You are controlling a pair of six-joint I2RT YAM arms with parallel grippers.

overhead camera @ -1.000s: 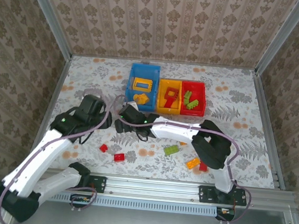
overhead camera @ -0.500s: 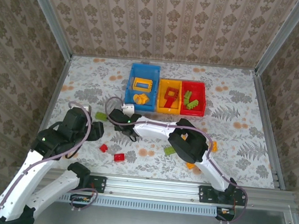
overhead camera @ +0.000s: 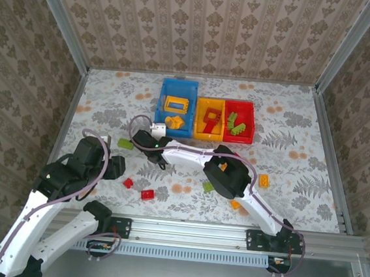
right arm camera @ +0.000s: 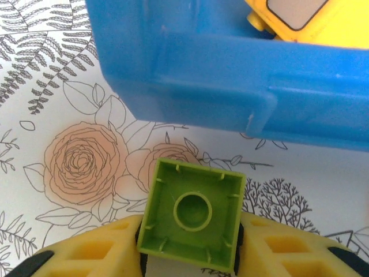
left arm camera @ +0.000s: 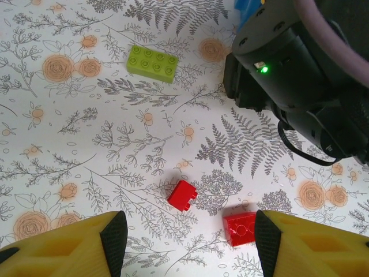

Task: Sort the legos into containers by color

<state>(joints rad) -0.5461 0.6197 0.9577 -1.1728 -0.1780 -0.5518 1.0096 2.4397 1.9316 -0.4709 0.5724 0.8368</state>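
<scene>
Right fingers now around green brick

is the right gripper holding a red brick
No, the right gripper grips a green brick, hollow underside facing the wrist camera, just short of the blue bin.

Three bins stand side by side at the table's far middle: left bin, middle bin, right bin. The pinched brick in my right claw is just before the left bin's near wall. Ahead of my left claw lie a left brick and a right brick, with a third brick beyond.
</scene>
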